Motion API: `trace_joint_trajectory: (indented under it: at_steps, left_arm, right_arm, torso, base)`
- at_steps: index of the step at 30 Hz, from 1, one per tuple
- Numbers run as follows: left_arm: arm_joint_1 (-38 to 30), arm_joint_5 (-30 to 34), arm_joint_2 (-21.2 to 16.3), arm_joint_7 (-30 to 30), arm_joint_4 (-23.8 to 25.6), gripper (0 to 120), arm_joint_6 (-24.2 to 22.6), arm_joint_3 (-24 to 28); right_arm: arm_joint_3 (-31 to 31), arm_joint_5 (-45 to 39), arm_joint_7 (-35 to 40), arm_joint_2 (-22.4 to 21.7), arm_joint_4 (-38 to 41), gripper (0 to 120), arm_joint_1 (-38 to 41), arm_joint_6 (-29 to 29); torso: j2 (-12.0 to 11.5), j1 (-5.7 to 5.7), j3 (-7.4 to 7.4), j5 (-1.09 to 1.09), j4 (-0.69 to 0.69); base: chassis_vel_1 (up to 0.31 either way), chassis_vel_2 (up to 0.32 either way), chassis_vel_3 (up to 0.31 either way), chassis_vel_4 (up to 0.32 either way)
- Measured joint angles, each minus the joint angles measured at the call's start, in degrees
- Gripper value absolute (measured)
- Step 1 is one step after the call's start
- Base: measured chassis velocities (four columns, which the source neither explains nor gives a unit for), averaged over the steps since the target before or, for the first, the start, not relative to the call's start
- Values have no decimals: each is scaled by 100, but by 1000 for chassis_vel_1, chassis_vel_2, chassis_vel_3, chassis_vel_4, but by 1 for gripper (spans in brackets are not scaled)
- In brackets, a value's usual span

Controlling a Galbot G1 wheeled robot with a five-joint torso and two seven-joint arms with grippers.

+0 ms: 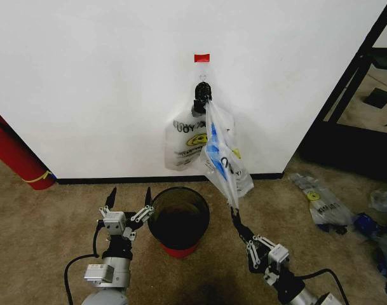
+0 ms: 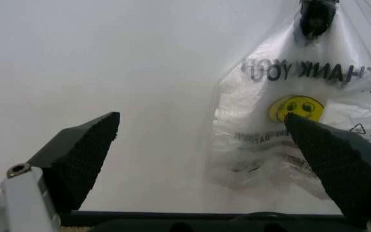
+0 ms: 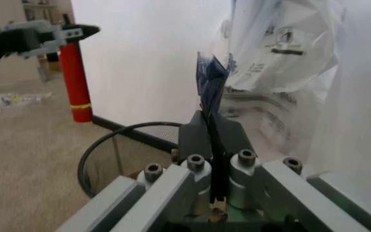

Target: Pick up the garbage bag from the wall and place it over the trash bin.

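Note:
The garbage bag (image 1: pixel 220 152), see-through with a blue patch, hangs from the dark hook (image 1: pixel 201 95) on the white wall (image 1: pixel 85 76) under a red tape strip (image 1: pixel 201 58). It is pulled down and to the right, taut. My right gripper (image 1: pixel 235 215) is shut on its lower end; in the right wrist view the blue plastic (image 3: pixel 211 87) runs between the closed fingers (image 3: pixel 198 133). A whitish "THANK YOU" bag (image 1: pixel 183 143) hangs behind it. The black mesh trash bin (image 1: pixel 178 219) stands on the floor below. My left gripper (image 1: pixel 128 200) is open, just left of the bin, facing the wall (image 2: pixel 140 72).
A red fire extinguisher (image 1: pixel 15 155) leans at the wall's left end. Flat clear bags (image 1: pixel 320 200) and blue litter (image 1: pixel 371 223) lie on the carpet to the right. A black frame (image 1: pixel 358 82) borders the wall's right edge. A black baseboard (image 1: pixel 104 180) runs along the wall's foot.

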State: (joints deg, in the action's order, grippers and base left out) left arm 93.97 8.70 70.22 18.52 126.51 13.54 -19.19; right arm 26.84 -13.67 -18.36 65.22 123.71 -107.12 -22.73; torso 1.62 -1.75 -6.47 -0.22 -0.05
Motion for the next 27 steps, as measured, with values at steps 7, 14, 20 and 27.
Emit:
trace_joint_trajectory:
  at_steps: [7,14,20,27]
  left_arm:
    - [-31,13,-15,-1,-21,100,-11,5]
    - [-61,37,-37,-4,-28,100,-23,12]
    - [-98,55,-52,-4,-49,100,-24,20]
    - [-99,53,-40,-5,-61,100,-26,28]
  right_arm:
    - [-36,338,-90,37,-175,0,-76,-388]
    - [52,709,-283,52,-351,0,-180,-785]
    - [216,992,-367,60,-442,0,-246,-1027]
    - [419,1171,-502,51,-522,0,-292,-1274]
  torso:
    - [0,0,0,0,0]
    - [0,0,0,0,0]
    - [0,0,0,0,0]
    - [0,0,0,0,0]
  base:
    - [0,0,0,0]
    - [0,0,0,0]
    - [0,0,0,0]
    - [0,0,0,0]
